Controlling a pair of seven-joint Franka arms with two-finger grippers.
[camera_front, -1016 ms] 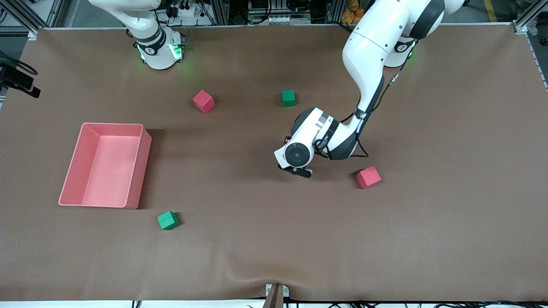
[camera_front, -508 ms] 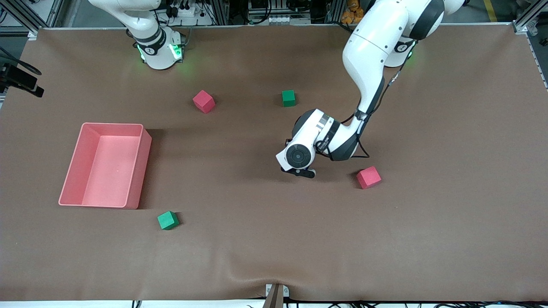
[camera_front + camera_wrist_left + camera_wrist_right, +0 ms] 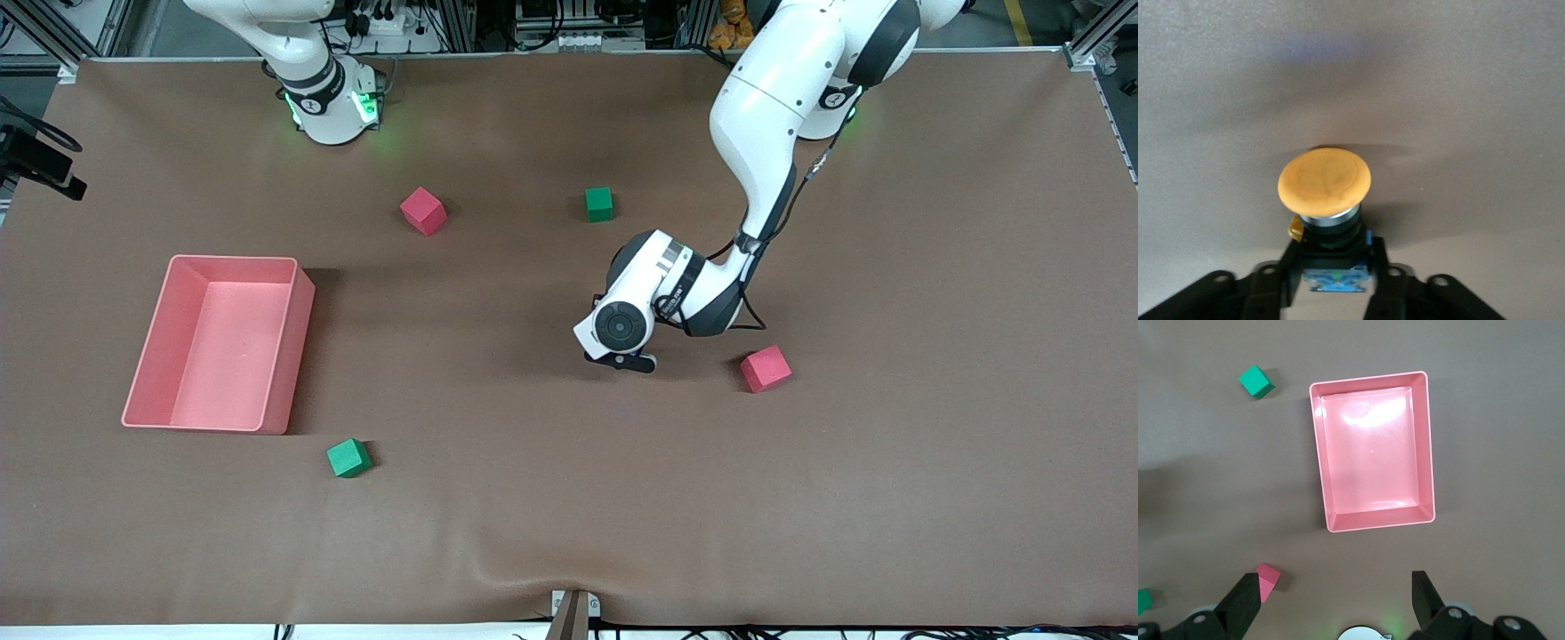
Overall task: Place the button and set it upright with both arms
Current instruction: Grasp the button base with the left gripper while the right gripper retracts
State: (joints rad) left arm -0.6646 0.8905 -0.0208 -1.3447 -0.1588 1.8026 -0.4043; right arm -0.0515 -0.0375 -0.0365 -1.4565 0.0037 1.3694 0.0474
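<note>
The left pincer point(image 3: 1331, 293) was closing on the button point(image 3: 1325, 183), around its dark body just under the round orange cap, with one black finger point(image 3: 1275, 290) on each side. In the front view that pincer point(image 3: 622, 360) sat low at the tabletop point(image 3: 933, 444) around the middle, and the white wrist hid the button there, so I couldn't tell whether it was touching the brown surface.

Just toward the left arm's end from it lay a red cube point(image 3: 765, 368), close but not touching. Farther from the front camera sat a small green cube point(image 3: 599, 204), and along the same line toward the right arm's end, another red cube point(image 3: 423, 211). A second green cube point(image 3: 348, 458) lay nearer the camera, near a corner of the pink tray point(image 3: 284, 356), which sat toward the right arm's end.

The right pincer point(image 3: 1335, 603) was waiting high up over the tabletop beside the tray point(image 3: 1318, 453), its fingers wide apart and holding nothing, looking straight down on the tray and the cubes around it.
</note>
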